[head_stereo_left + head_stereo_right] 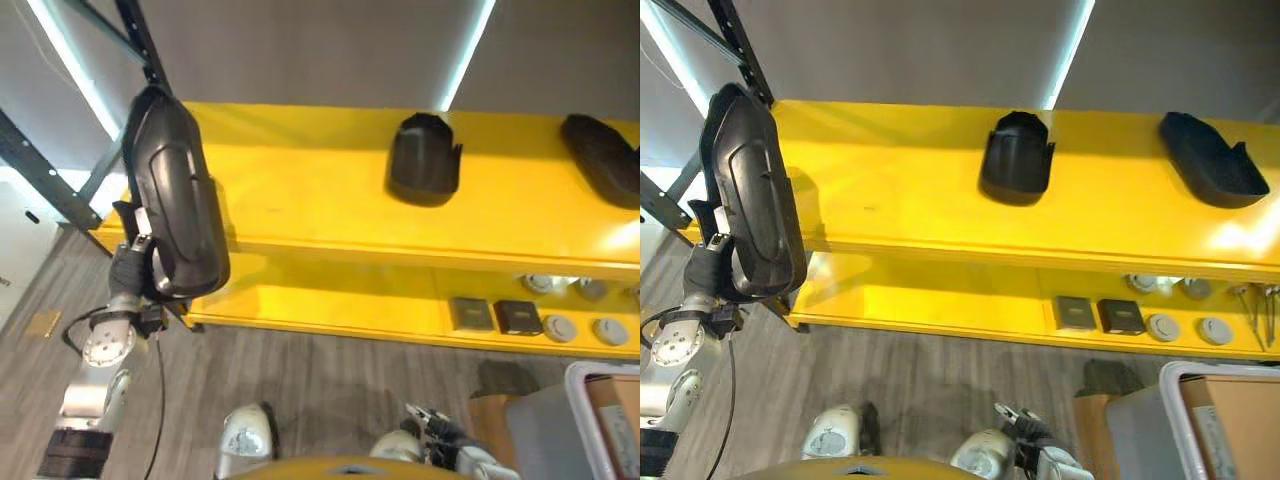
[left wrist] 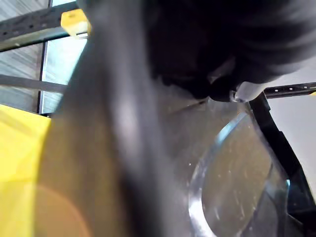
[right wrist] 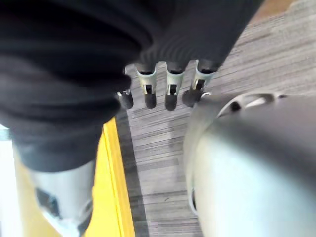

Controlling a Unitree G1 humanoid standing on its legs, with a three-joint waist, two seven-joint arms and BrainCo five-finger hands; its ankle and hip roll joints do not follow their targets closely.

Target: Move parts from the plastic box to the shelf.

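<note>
Part, a long black moulded shell, stands upright at the left end of the yellow shelf, raised by the left hand at its lower end; how the fingers grip it cannot be made out. Right hand hangs low over the grey wood-grain floor, fingers straight and relaxed, holding nothing. On the top level lie two further black parts, one mid-shelf, one at the right end. The lower level carries small dark boxes and grey discs toward its right end. A plastic box sits at the floor's lower right.
</note>
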